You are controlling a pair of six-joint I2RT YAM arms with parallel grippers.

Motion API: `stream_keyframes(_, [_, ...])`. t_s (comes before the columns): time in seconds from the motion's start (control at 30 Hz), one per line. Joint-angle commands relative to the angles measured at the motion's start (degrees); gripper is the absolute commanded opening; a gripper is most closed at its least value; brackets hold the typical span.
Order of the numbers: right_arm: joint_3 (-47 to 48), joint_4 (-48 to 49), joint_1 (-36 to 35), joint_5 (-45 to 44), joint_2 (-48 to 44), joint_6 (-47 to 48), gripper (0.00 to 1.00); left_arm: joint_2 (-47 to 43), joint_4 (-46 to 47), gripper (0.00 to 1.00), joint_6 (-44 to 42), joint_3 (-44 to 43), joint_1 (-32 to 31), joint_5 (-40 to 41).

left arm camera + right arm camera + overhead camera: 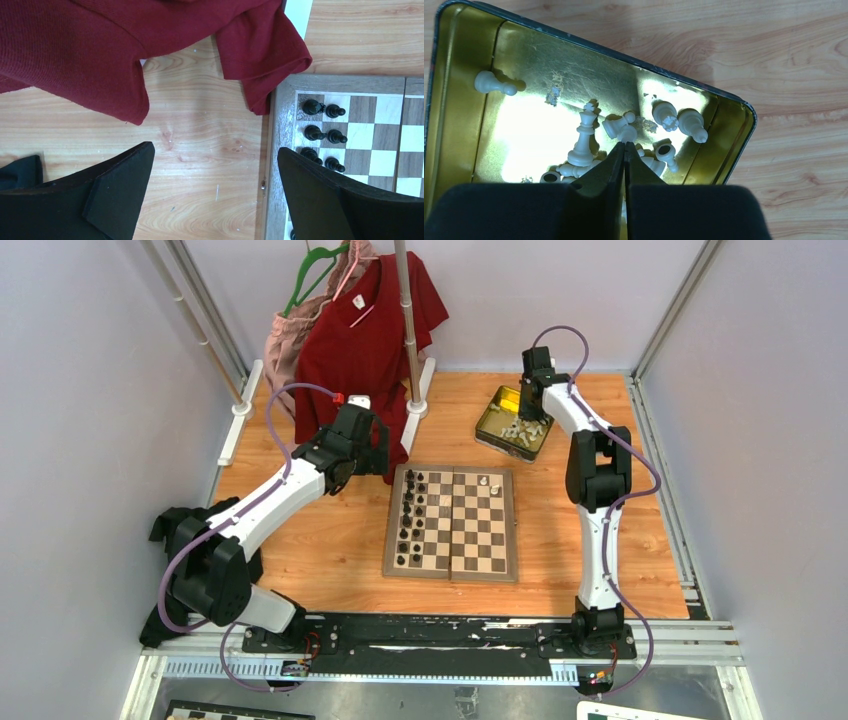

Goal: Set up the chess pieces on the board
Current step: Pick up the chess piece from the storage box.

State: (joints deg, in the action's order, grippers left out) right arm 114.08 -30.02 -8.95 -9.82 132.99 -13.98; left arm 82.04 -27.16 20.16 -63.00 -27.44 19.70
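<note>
The remaining white chess pieces [583,142] lie in the tin [464,125] — right hand [624,145], pinched narrow among them, seems mid-pick — next: lift one to the board [480,532].

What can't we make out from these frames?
- Right wrist: whether the right gripper is pinching one of the white pieces; its own fingers cover the contact.
- Top view: those in the tin are too small to count.
- Left wrist: most of the board is cut off by the frame edge and the left gripper.
</note>
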Motion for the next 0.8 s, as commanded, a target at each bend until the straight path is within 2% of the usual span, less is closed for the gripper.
stream_keyframes(0.0, [1.76, -0.48, 1.07, 1.24, 0.85, -0.32, 0.03, 0.40, -0.35, 1.00, 0.03, -1.28, 0.37, 0.29])
stream_keyframes(0.2, [1.57, -0.17, 0.93, 1.28, -0.55, -0.18, 0.00, -0.15, -0.13, 1.00, 0.21, -0.73, 0.38, 0.36])
stream_keyframes(0.5, [0.59, -0.25, 0.94, 1.61, -1.92, -0.04, 0.01, -0.43, 0.22, 1.00, 0.56, -0.37, 0.37, 0.01])
stream_keyframes(0.77, [-0.85, -0.21, 0.96, 2.16, -1.72, -0.06, 0.24, -0.38, 0.05, 1.00, 0.40, -0.53, 0.43, -0.06])
